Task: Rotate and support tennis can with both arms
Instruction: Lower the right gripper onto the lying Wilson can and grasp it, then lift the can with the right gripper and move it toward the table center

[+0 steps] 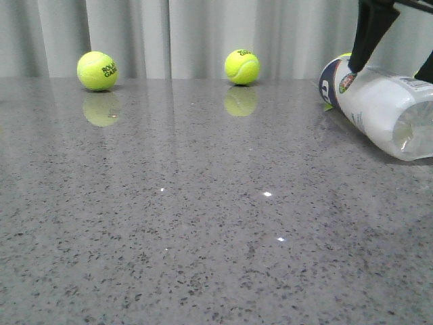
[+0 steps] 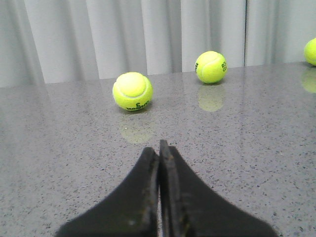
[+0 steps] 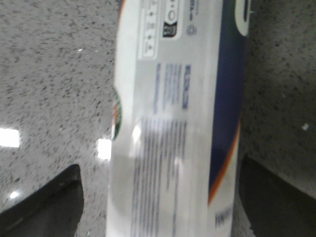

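The tennis can [image 1: 379,105] lies on its side at the far right of the table, its navy end toward the curtain and its clear end toward me. My right gripper [image 1: 396,61] is open and straddles the can from above, one black finger [image 1: 369,34] by the navy end and the other at the frame's right edge. In the right wrist view the can [image 3: 177,123] lies between the spread fingers [image 3: 49,202] of the right gripper [image 3: 159,168], with a gap on one side. My left gripper [image 2: 159,145] is shut and empty, low over the table, and is out of the front view.
Two yellow-green tennis balls [image 1: 97,70] [image 1: 242,66] sit at the back by the grey curtain, and a sliver of a third [image 1: 343,56] shows behind the can. The left wrist view shows three balls [image 2: 132,91] [image 2: 211,66] [image 2: 311,51] ahead. The table is speckled grey stone [image 1: 203,223].
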